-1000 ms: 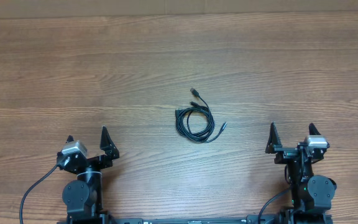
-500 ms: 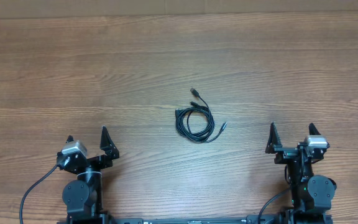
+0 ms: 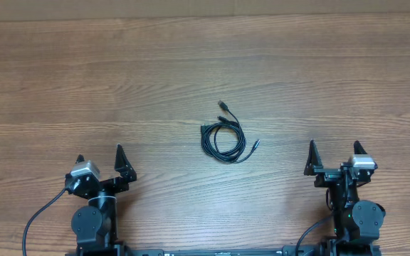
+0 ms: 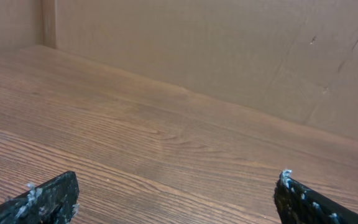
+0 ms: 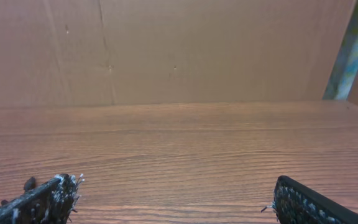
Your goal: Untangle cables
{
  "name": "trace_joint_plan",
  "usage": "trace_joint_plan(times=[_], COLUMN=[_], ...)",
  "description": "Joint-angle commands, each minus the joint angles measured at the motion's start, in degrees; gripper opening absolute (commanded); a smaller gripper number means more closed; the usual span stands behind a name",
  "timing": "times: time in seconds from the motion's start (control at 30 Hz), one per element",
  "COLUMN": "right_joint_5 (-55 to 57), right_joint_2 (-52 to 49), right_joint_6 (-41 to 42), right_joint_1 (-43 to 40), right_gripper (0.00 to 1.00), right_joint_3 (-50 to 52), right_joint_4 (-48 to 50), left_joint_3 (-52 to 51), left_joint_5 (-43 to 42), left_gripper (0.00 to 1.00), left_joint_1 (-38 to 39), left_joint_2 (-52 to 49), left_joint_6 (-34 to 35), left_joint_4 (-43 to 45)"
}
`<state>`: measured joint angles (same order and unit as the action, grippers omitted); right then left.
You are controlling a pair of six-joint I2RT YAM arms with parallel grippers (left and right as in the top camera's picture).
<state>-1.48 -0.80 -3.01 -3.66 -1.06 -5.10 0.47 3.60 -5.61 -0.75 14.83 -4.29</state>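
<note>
Cables [image 3: 205, 139] visible overhead and partly in right wrist view; left wrist view just table [image 4: 166, 143] and wall [image 4: 197, 50].

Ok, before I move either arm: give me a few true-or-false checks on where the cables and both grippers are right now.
1. The cables lie in one coiled bundle near the middle of the table. True.
2. The left gripper is shut on the cables. False: it is open, holds nothing, and sits near the table's front edge, well apart from them.
3. The right gripper is open and holds nothing. True.
4. The cables show in both wrist views. False: the right wrist view shows part of them, but the left shows only tabletop and a brown wall beyond it.
5. Seen from overhead, the cables lie between the two arms from left to right. True.
</note>
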Motion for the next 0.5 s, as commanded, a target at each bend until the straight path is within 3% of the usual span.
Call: trace_joint_plan(times=[0.0, 0.47], right_joint_5=[0.09, 0.28], right_joint_2=[0.63, 0.63], right_joint_6=[0.33, 0.33], right_joint_1=[-0.22, -0.22], right_gripper=[1.0, 1.0], right_joint_3=[0.61, 0.59], right_joint_4=[0.33, 0.42], left_joint_3=[-0.2, -0.2], left_joint_5=[-0.5, -0.2], left_gripper=[0.99, 1.0], left_joint_1=[0.28, 0.26], left_joint_2=[0.5, 0.5], left_joint_6=[-0.9, -0.94], left_joint_4=[0.07, 0.11])
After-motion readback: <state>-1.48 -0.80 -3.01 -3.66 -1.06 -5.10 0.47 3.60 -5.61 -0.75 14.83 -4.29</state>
